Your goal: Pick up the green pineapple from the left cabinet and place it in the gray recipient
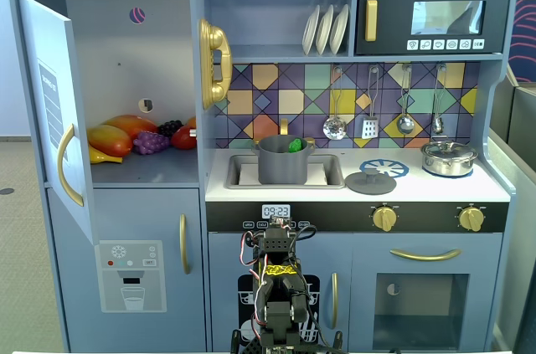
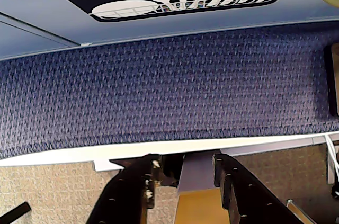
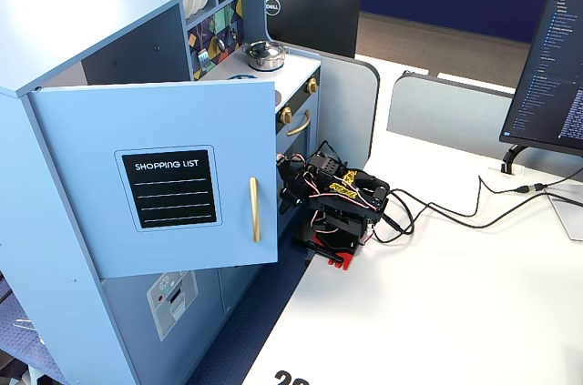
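- Looking at the toy kitchen from the front, the green pineapple [image 1: 296, 145] already sits inside the gray recipient [image 1: 284, 161], which stands in the sink; to my eye the placing is done.
- The arm is folded low in front of the kitchen; its fingers [image 2: 183, 173] are slightly parted around nothing, pointing at the floor.
- What remains, I'd judge, is parking: keep the arm tucked, clear of the left cabinet [image 1: 134, 78] and its open door [image 3: 164, 180].
- Counted: one pineapple, one gray pot, one loose lid [image 1: 370, 182] on the worktop, one silver pot [image 1: 449, 157], three plates [image 1: 325, 29], four hanging utensils.
- Several other fruits, grapes [image 1: 151, 142] among them, lie on the cabinet shelf.
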You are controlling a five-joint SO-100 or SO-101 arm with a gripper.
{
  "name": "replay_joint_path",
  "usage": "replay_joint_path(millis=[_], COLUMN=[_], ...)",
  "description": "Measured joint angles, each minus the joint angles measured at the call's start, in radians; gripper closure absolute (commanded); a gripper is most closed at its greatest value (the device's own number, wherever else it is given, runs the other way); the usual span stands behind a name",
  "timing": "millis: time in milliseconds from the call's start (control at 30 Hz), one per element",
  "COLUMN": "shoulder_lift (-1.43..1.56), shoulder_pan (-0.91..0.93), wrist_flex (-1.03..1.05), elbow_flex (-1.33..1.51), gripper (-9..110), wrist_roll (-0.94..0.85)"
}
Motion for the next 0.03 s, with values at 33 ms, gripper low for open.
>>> replay_joint_path(millis=[33], shoulder_lift=[0.0], shoulder_pan=[0.0], wrist_flex=[0.0], elbow_flex=[0.0], gripper=[96], wrist_roll=[0.0])
